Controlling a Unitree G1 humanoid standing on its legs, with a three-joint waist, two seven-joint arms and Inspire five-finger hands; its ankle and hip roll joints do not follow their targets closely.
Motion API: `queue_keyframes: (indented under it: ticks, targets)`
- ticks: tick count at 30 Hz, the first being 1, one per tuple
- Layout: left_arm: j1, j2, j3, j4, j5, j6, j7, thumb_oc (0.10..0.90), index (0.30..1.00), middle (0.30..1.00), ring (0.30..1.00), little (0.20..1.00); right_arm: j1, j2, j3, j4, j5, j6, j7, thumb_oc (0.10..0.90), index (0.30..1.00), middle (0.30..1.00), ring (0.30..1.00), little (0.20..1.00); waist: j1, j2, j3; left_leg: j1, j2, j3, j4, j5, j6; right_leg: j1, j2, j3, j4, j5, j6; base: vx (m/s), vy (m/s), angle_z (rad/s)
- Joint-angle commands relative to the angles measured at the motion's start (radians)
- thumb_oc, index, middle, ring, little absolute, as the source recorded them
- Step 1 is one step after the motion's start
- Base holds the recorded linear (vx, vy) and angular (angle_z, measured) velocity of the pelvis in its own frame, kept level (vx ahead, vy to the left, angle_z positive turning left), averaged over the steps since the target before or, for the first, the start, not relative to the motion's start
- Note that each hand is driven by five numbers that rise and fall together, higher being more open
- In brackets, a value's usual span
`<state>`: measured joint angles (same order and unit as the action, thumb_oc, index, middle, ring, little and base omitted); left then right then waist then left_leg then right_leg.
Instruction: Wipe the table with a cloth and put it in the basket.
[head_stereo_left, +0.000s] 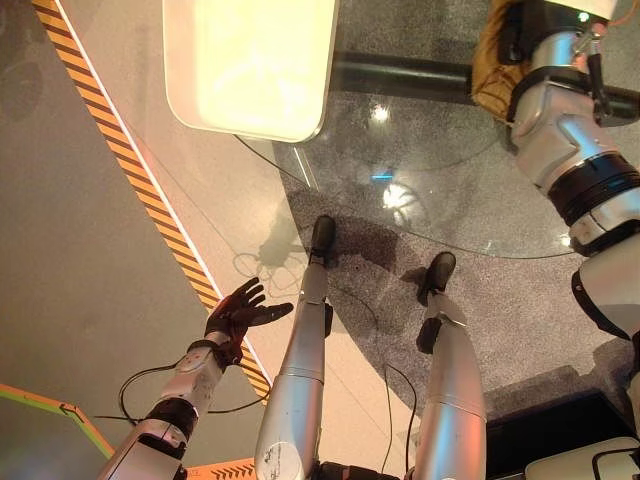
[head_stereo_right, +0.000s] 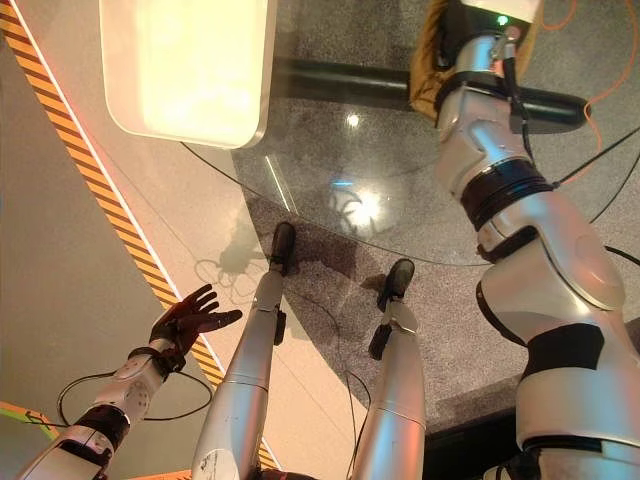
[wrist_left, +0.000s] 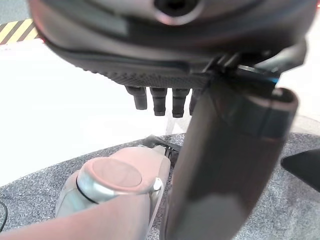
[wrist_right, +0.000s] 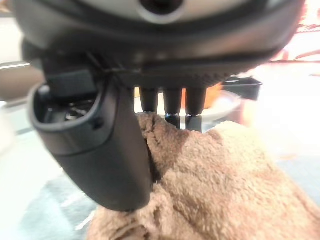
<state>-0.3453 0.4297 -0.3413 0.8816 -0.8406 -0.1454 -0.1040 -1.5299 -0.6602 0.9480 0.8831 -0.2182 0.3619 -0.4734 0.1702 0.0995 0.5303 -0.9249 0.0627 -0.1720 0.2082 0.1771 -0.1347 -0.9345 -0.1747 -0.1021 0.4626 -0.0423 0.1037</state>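
A brown fluffy cloth (wrist_right: 225, 185) lies at the far right of the round glass table (head_stereo_left: 450, 190). My right hand (wrist_right: 150, 30) grips the cloth (head_stereo_left: 488, 72) between fingers and thumb. From the head, that hand (head_stereo_right: 455, 22) shows at the end of the outstretched right arm. My left hand (head_stereo_left: 240, 312) hangs low at my left side, away from the table, open with fingers spread and holding nothing.
A pale rounded tray-like slab (head_stereo_left: 250, 60) sits at the table's far left. A black bar (head_stereo_left: 400, 75) runs beneath the glass. A yellow-and-black striped line (head_stereo_left: 150, 200) crosses the floor on the left. Something orange (wrist_right: 216, 97) shows beyond the right fingers.
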Motion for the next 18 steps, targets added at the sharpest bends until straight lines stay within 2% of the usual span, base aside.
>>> queue_keyframes:
  ticks: [1,10,14,15,16,17,18]
  targets:
    - [0.067,0.013,-0.012,0.003,0.032,-0.034,0.001,0.800,0.900,0.900,0.900,0.900,-0.150,0.038,0.051,-0.132,-0.083,-0.058,-0.009,0.100,0.300,0.300,0.300,0.200,0.041,0.003,-0.010,0.039,-0.128,0.052,0.032,-0.101,0.111,0.069,0.093,-0.088,-0.120,0.008,-0.054,0.00,0.000,0.00]
    - [0.073,0.003,-0.006,0.007,0.054,-0.050,-0.002,0.800,0.900,0.900,0.900,0.900,-0.111,0.086,0.031,-0.243,-0.126,-0.072,0.036,0.100,0.300,0.300,0.300,0.200,0.044,0.000,-0.010,0.035,-0.131,0.050,0.035,-0.100,0.112,0.067,0.096,-0.089,-0.120,0.008,-0.053,0.00,0.000,0.00]
    - [0.068,0.001,0.000,0.009,0.059,-0.051,-0.001,0.800,0.900,0.900,0.900,0.900,-0.088,0.105,0.021,-0.312,-0.154,-0.054,0.075,0.100,0.300,0.300,0.300,0.200,0.041,-0.002,-0.010,0.035,-0.131,0.050,0.038,-0.100,0.113,0.065,0.098,-0.086,-0.120,0.010,-0.052,-0.02,0.004,0.00]
    - [0.056,0.002,0.006,0.009,0.060,-0.051,-0.002,0.800,0.900,0.900,0.900,0.900,-0.097,0.105,0.019,-0.317,-0.154,-0.052,0.078,0.100,0.300,0.300,0.300,0.200,0.042,0.000,-0.010,0.005,-0.132,0.050,0.035,-0.066,0.116,0.043,0.098,-0.098,-0.133,0.042,-0.059,0.00,0.000,0.00]
    - [0.068,0.001,0.002,0.010,0.059,-0.051,-0.002,0.800,0.900,0.900,0.900,0.900,-0.084,0.108,0.020,-0.317,-0.153,-0.053,0.078,0.100,0.300,0.300,0.300,0.200,0.041,-0.002,-0.010,0.036,-0.132,0.050,0.038,-0.100,0.113,0.067,0.099,-0.086,-0.120,0.009,-0.052,0.00,0.000,0.00]
    - [0.067,0.000,0.002,0.010,0.061,-0.052,-0.001,0.800,0.900,0.900,0.900,0.900,-0.079,0.112,0.017,-0.322,-0.155,-0.049,0.081,0.100,0.300,0.300,0.300,0.200,0.041,-0.001,-0.010,0.036,-0.132,0.050,0.038,-0.100,0.113,0.068,0.099,-0.085,-0.120,0.008,-0.053,0.00,-0.005,0.04]
    - [0.050,-0.002,0.008,0.010,0.065,-0.049,0.002,0.800,0.900,0.900,0.900,0.900,-0.080,0.120,0.009,-0.326,-0.160,-0.042,0.087,0.100,0.300,0.300,0.300,0.200,0.041,0.001,-0.010,0.010,-0.132,0.050,0.033,-0.066,0.116,0.046,0.099,-0.097,-0.133,0.042,-0.059,-0.07,0.016,0.05]
